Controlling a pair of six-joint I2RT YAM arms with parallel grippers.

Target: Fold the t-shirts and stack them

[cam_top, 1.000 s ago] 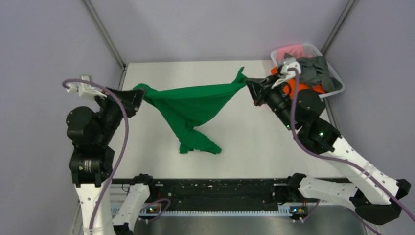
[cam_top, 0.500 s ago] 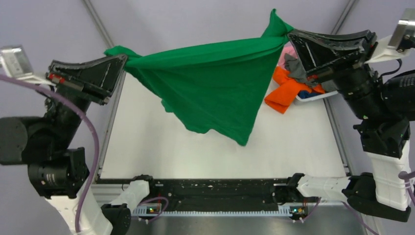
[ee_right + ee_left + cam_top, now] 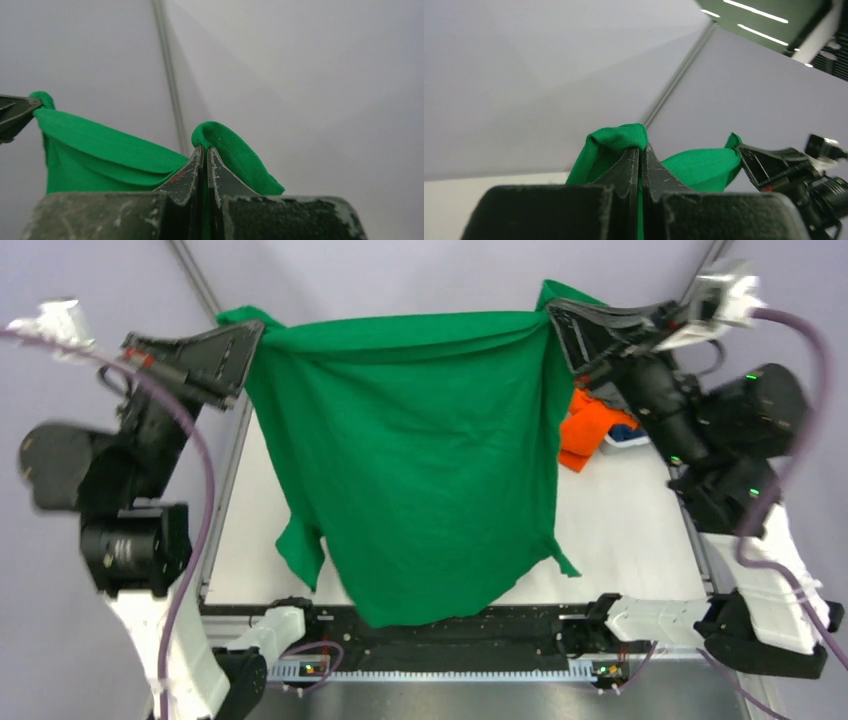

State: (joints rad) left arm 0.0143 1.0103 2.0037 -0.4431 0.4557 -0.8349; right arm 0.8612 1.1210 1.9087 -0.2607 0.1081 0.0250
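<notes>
Top external view: the green tee (image 3: pixel 420 470) hangs spread as a broad sheet, raised above the table (image 3: pixel 625 530) and filling the centre of the frame. Its top edge runs nearly level across the upper part of the frame, from the left gripper (image 3: pixel 256 335) at upper left to the right gripper (image 3: pixel 552 320) at upper right. Each gripper is closed tight on one upper corner of the cloth, with a small tuft of green poking out beyond the jaws. Below the held edge the fabric falls in soft vertical folds. One sleeve dangles at the lower left of the sheet and another juts out at the lower right. The bottom hem reaches down in front of the black rail (image 3: pixel 530 630) at the near edge of the table; whether it touches the rail cannot be told. An orange tee (image 3: pixel 588 428) shows at the right of the frame, just beside the hanging cloth's right edge and below the right gripper, partly hidden. Left wrist view: the two fingers (image 3: pixel 626 170) meet with only a thin layer of green pinched between them and a fold bulging over their tips. The right gripper appears at the right, holding the far corner. Right wrist view: the fingers are likewise pressed together on green cloth, with a loop of it standing above the tips. The top edge rises leftward to the left gripper's tip at the left edge of the frame.
</notes>
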